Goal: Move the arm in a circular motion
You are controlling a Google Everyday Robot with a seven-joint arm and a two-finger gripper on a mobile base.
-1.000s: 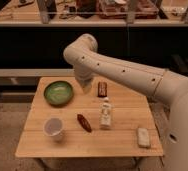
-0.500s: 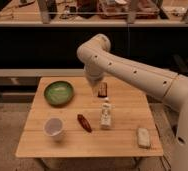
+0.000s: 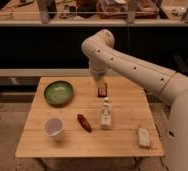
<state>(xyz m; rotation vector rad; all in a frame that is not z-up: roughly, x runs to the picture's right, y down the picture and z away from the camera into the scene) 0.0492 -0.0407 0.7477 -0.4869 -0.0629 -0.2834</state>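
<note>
The arm bends over the table's far edge; the gripper hangs there, open or closed I cannot tell.

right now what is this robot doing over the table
The cream-white arm reaches from the right over the wooden table, bent at its elbow. Its tool hangs over the back part, well above the level of a small dark item. Nothing looks lifted: the green bowl, white cup, reddish item, white bottle and pale packet all rest on the tabletop.
</note>
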